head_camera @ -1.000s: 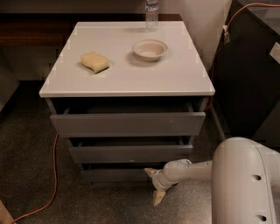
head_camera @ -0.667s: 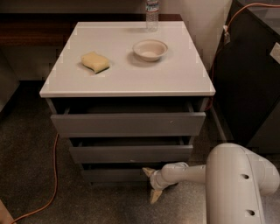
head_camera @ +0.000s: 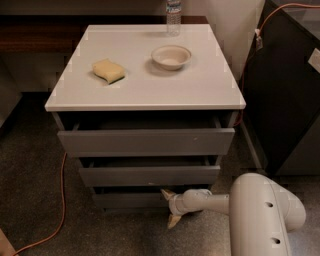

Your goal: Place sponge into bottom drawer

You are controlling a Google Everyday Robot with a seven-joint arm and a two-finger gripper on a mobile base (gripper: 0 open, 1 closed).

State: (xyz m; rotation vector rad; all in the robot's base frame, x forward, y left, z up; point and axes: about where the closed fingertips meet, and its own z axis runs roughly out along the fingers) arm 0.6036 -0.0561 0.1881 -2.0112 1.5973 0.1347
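Speckled grey carpet (head_camera: 30,170) as floor; white-topped desk (head_camera: 150,90) with three grey drawers at centre.

- Hand (head_camera: 170,207): low, just above the carpet, at the right part of the bottom drawer (head_camera: 127,200) front. Its two fingers (head_camera: 167,192) were spread wide, one tip up at the drawer front, the other down toward the floor. Nothing was held between them. The white arm (head_camera: 260,210) ran off to the right of the hand.
- Sponge (head_camera: 108,70): pale yellow, lying flat on the desk top, well above the hand and to its left. The long axis ran across the desk, the left end farther back and the right end nearer the front edge. It was well apart from the hand.
- Bottom drawer: lowest grey front, directly left of the hand, set back beneath the middle drawer (head_camera: 150,176).
- Top drawer (head_camera: 145,142): above the hand, pulled partly out.
- Bowl (head_camera: 171,56): white, round, straight above the hand on the desk, right of the sponge and apart from it.
- Bottle (head_camera: 173,15): clear, upright at the back edge, behind the bowl.
- Orange cable (head_camera: 61,200): on the carpet, far left of the hand.
- Dark cabinet (head_camera: 285,100): above and right of the hand.
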